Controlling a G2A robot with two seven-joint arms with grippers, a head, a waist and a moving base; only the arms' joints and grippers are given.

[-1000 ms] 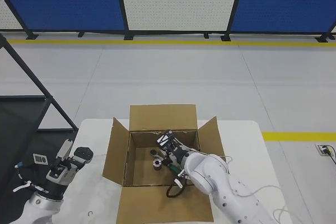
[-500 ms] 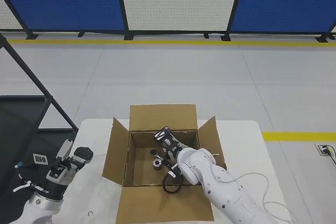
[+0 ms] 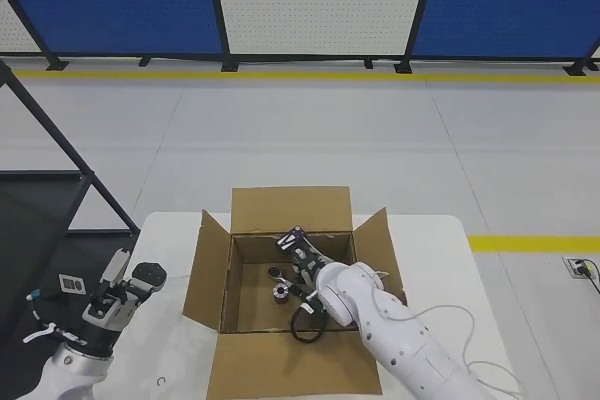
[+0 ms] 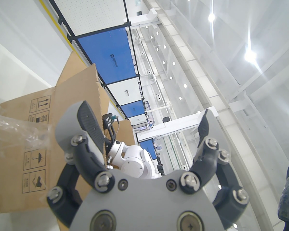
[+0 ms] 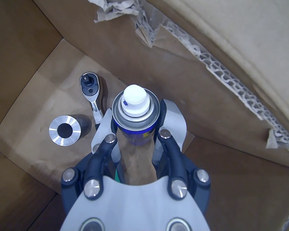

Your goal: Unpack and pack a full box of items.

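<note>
At the centre of the right wrist frame, an upright spray can point(image 5: 134, 118) is clasped from both sides by the right gripper point(image 5: 137, 117) inside the box point(image 5: 207, 37), its long axis pointed at the camera; the left gripper point(image 4: 147, 122) is spread wide and empty, well apart from the box

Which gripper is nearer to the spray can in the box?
Right. The right gripper grips the spray can inside the box; the left gripper is outside it, open.

My right arm point(image 3: 385, 315) is glossy white and rounded. My left gripper point(image 4: 145, 111) and right gripper point(image 5: 136, 111) share grey plates, silver screws, black links and pale fingers point(image 5: 174, 118).
</note>
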